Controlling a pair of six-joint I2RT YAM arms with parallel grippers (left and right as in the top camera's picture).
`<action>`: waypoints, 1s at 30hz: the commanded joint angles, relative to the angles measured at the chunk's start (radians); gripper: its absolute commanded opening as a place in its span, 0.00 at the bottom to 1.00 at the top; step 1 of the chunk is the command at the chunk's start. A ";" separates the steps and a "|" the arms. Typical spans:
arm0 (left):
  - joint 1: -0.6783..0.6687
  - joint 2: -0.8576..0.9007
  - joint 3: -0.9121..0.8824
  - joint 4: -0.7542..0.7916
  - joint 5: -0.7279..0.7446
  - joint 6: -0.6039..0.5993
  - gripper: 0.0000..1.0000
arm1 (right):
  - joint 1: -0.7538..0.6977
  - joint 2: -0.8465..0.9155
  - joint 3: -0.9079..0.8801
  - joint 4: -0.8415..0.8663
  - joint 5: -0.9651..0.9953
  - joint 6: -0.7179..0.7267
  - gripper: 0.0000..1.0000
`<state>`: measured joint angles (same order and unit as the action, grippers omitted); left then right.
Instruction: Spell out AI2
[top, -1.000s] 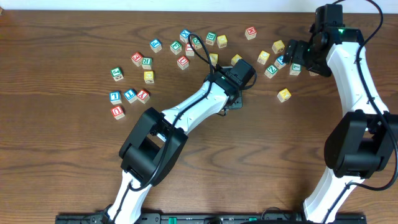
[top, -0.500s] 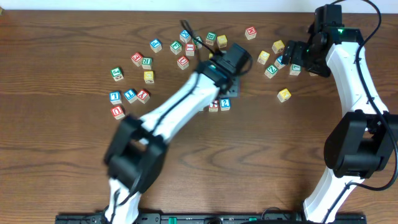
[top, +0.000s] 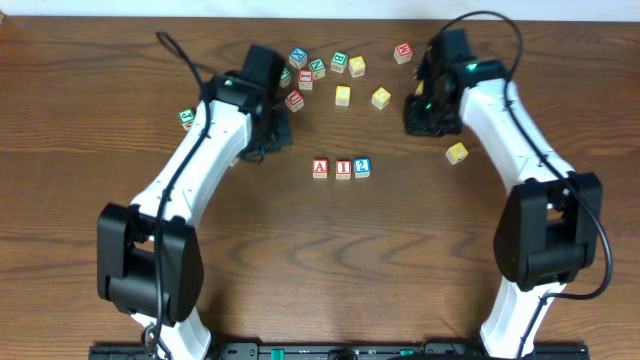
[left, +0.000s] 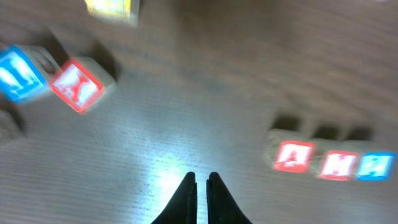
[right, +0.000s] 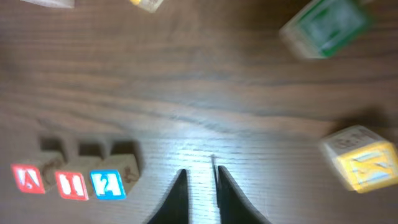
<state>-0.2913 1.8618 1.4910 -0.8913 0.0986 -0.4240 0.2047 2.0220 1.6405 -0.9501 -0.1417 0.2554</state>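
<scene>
Three letter blocks stand side by side mid-table: red A, red I and blue 2. My left gripper hovers up and left of the row, shut and empty. Its wrist view shows the closed fingertips over bare wood, with the A, I and 2 off to the right. My right gripper hangs up and right of the row, shut on nothing. Its own view has the A, I and 2 at lower left.
Several loose blocks lie scattered along the back of the table, among them a yellow one and a red one. A lone yellow block sits right of the row, and a green one lies far left.
The left arm swung away from the centre to the left, uncovering the finished row. The right arm came inward from the back right. Both grippers closed.
</scene>
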 joint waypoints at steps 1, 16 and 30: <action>0.020 0.007 -0.073 0.031 0.122 0.035 0.08 | 0.021 -0.007 -0.072 0.046 0.000 0.073 0.01; 0.024 0.051 -0.208 0.240 0.261 0.064 0.07 | 0.111 -0.007 -0.249 0.241 -0.031 0.219 0.01; 0.021 0.117 -0.208 0.332 0.373 0.080 0.08 | 0.137 -0.007 -0.306 0.281 -0.035 0.275 0.01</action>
<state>-0.2695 1.9675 1.2907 -0.5690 0.4183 -0.3630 0.3328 2.0220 1.3560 -0.6746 -0.1661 0.4950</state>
